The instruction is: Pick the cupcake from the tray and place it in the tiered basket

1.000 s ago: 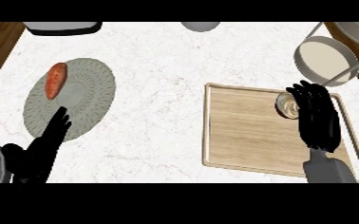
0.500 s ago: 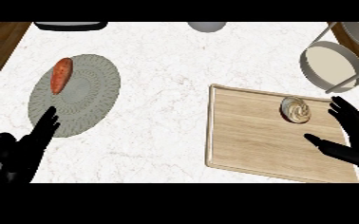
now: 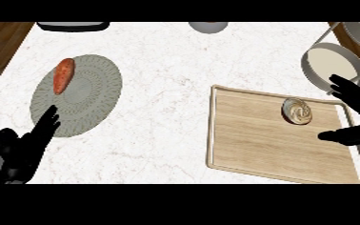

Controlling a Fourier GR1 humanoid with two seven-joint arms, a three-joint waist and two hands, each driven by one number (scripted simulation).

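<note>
**Cupcake still on the tray, right hand spread beside it**

The pale swirl-topped cupcake sits in the far right part of the light wooden tray on the white marble surface. The right hand shows at the right edge, spread wide with nothing in it, fingers far of the cupcake and thumb near of it. The left hand rests open at the near left, by the grey woven round mat carrying an orange sweet potato. The round white tiered basket stands far right, just beyond the tray. The likely risk: closing off-centre could tip or nudge the cupcake, or crush its topping.
</note>
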